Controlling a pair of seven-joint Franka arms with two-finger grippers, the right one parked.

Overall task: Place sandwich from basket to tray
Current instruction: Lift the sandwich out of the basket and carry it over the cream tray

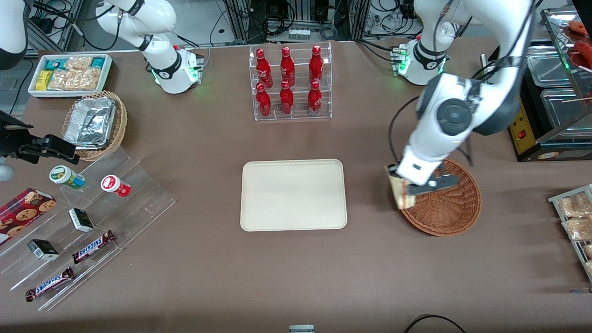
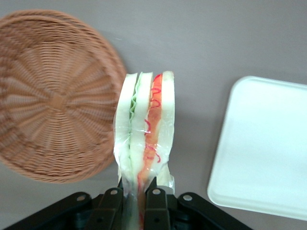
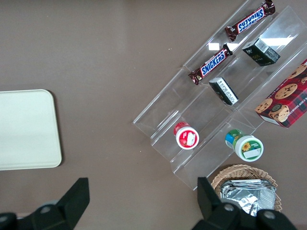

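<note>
tray [image 1: 293, 194] sits bare nearby. end effector [image 2: 139, 199] clamped on the sandwich [image 2: 145, 129], over the basket [image 1: 451, 208] rim, off the worktop [image 1: 296, 277].

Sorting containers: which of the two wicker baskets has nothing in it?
The reddish-brown basket under the gripper, which holds the sandwich; the tan basket holds a foil container.

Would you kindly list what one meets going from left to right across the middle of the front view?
Tan wicker basket with foil container → tray → sandwich, clamped in the left arm's hand → reddish-brown basket.
</note>
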